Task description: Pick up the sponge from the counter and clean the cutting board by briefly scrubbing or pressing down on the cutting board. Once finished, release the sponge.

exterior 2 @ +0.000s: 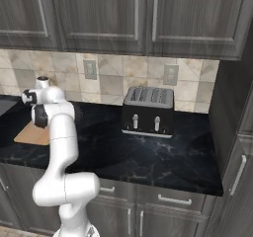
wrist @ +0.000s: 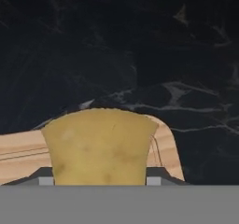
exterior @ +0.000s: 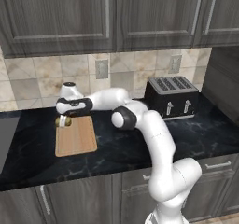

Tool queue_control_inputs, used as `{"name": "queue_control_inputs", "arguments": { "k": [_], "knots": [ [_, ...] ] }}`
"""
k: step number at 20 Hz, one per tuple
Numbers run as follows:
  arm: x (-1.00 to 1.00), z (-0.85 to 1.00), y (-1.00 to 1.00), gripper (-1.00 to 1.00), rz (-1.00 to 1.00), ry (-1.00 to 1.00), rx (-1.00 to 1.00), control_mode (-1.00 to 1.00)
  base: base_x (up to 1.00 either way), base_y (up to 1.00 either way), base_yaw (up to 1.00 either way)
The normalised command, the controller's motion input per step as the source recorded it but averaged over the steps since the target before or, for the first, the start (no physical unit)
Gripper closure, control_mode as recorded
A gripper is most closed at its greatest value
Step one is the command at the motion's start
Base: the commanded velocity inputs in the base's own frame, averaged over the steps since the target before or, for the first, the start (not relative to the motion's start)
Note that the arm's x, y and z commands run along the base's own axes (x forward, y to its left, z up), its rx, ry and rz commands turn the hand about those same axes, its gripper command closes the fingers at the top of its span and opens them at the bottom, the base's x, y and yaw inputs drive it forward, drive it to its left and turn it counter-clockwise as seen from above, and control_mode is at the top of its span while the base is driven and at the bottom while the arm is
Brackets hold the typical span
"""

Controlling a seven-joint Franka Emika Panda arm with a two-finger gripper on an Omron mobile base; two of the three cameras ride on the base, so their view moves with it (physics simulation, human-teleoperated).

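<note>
The yellow sponge hangs in my gripper, shut on it, over the far left corner of the cutting board. The board is a light-tan wooden rectangle lying on the black counter. In the hand view the sponge bulges between the two fingertips, with the board's rounded corner right beneath it and dark marble counter beyond. Whether the sponge touches the board I cannot tell. In the right base view my arm hides most of the board.
A black toaster stands on the counter to the right of the arm, against the tiled wall. A grey sunken surface cuts into the counter at the far left. A dark tall cabinet closes the right end.
</note>
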Motion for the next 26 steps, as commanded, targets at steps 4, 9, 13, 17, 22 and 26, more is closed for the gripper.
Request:
{"name": "queue_control_inputs", "arguments": {
  "k": [4,9,13,17,22,26],
  "knots": [
    [0.31,-0.06,-0.22,1.00,0.00,0.00,0.00,-1.00,0.00,0.00,0.00],
    [-0.15,-0.21,-0.24,1.00,0.00,-0.10,0.00,-1.00,0.00,0.00,0.00],
    [-0.68,-0.33,-0.24,1.00,0.00,-0.20,0.02,-1.00,0.00,0.00,0.00],
    [-0.68,-0.31,-0.24,1.00,0.00,-0.15,0.05,-1.00,0.00,0.00,0.00],
    [-0.65,-0.27,-0.30,1.00,-0.03,-0.01,0.13,-1.00,0.00,0.00,0.00],
    [-0.75,-0.04,-0.35,1.00,-0.11,0.00,0.20,-1.00,0.00,0.00,0.00]
  ]
}}
